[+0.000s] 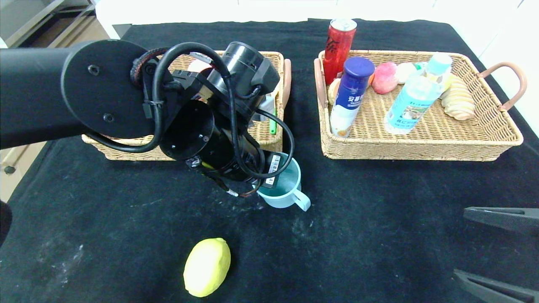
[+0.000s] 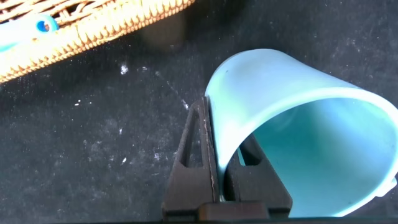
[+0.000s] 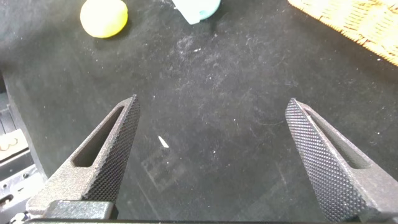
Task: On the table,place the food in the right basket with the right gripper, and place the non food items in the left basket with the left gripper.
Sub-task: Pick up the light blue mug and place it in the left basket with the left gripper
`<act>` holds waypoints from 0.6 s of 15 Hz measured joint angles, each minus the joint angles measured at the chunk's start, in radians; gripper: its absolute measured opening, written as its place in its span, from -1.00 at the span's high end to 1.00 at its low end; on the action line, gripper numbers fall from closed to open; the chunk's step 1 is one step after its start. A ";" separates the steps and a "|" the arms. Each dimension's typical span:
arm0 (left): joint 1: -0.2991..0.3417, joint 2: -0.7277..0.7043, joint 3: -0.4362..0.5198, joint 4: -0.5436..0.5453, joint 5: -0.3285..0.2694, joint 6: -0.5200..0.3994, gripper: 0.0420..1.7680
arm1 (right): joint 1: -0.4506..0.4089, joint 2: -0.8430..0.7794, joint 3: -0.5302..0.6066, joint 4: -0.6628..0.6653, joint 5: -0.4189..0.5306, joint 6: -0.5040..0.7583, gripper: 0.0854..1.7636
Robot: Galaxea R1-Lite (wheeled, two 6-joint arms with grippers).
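A light blue cup (image 1: 283, 185) with a handle sits on the black table just in front of the left basket (image 1: 269, 134). My left gripper (image 2: 219, 134) is shut on the cup's wall (image 2: 273, 99), one finger outside and one inside; in the head view the arm hides the fingers. A yellow lemon (image 1: 207, 267) lies on the table near the front; it also shows in the right wrist view (image 3: 104, 17). My right gripper (image 3: 211, 134) is open and empty, low at the front right of the table (image 1: 501, 248). The right basket (image 1: 421, 143) holds food and bottles.
In the right basket stand a red can (image 1: 339, 46), a blue-capped bottle (image 1: 351, 94) and a clear water bottle (image 1: 417, 97), with pink and beige food pieces (image 1: 384, 78). A green item (image 1: 273, 122) lies in the left basket. The left arm hides most of that basket.
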 joint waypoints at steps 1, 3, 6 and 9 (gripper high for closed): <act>0.000 0.000 0.001 0.000 0.000 0.000 0.84 | 0.000 0.001 0.001 0.000 0.000 -0.002 -0.94; 0.000 -0.001 0.001 0.001 0.000 0.000 0.84 | 0.000 0.004 0.002 0.000 0.000 -0.002 -0.94; 0.000 -0.005 0.014 0.002 0.000 -0.016 0.84 | -0.001 0.006 0.001 0.001 0.000 -0.002 -0.94; 0.001 -0.012 0.025 0.001 -0.004 -0.022 0.84 | -0.002 0.006 0.001 0.001 0.000 -0.002 -0.94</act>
